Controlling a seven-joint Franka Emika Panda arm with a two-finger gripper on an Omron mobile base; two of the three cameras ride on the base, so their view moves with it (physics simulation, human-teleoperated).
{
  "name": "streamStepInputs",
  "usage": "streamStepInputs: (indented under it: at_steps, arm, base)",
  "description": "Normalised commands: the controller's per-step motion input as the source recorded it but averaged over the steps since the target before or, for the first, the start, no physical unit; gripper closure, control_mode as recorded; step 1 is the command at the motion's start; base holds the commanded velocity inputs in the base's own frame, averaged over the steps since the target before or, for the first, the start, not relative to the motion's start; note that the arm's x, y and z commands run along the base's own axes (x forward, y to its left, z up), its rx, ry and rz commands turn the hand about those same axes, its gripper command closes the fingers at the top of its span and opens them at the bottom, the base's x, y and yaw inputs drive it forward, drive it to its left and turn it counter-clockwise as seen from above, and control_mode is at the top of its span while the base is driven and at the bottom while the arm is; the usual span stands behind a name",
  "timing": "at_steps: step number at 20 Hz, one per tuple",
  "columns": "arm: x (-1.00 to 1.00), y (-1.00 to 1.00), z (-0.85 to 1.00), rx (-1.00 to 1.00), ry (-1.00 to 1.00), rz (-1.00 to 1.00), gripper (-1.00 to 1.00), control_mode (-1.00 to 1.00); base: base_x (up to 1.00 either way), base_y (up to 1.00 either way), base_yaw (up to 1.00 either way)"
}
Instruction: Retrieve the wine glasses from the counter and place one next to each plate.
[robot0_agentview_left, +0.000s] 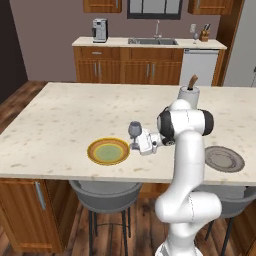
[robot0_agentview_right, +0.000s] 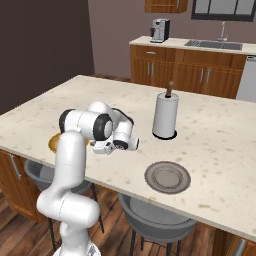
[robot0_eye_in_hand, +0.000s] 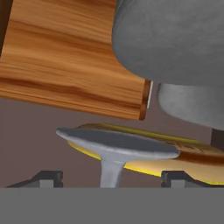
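One small blue-grey wine glass (robot0_agentview_left: 134, 131) stands upright on the wide pale stone island top (robot0_agentview_left: 65, 120), just beside the round plate with the orange-yellow rim (robot0_agentview_left: 108, 151). The robot's gripper (robot0_agentview_left: 137, 140) is at its stem (robot0_eye_in_hand: 111, 171), fingers (robot0_eye_in_hand: 46, 178) spread apart on each side.

white arm (robot0_agentview_left: 187, 165) of smooth, rounded tubular links, glossy, swelling into a bulbous base segment; joints capped with dark grey to black rings. a compact white hand (robot0_agentview_left: 148, 142) with a small dark round detail; two small dark finger tips (robot0_eye_in_hand: 46, 178), blocky and stepped.
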Motion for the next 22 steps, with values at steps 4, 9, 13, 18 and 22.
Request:
streamStepInputs:
  at_steps: [4,9,13,18,22]
  arm:
    - [-0.04,-0.1,0.0,0.0,0.0,-0.03,-1.0,-1.0]
    - [-0.52,-0.23,0.08,0.0,-0.04,-0.2,-1.0,-1.0]
    - [-0.64,-0.3,0.21,0.0,-0.06,-0.24,-1.0,-1.0]
    - [-0.74,-0.18,0.65,0.0,-0.22,-0.22,-1.0,-1.0]
    - [-0.6,-0.27,0.72,0.0,-0.11,-0.1,-1.0,-1.0]
  base:
    - [0.0,0.0,0.0]
    - [0.0,0.0,0.0]
    - [0.0,0.0,0.0]
    - [0.0,0.0,0.0]
    - [0.0,0.0,0.0]
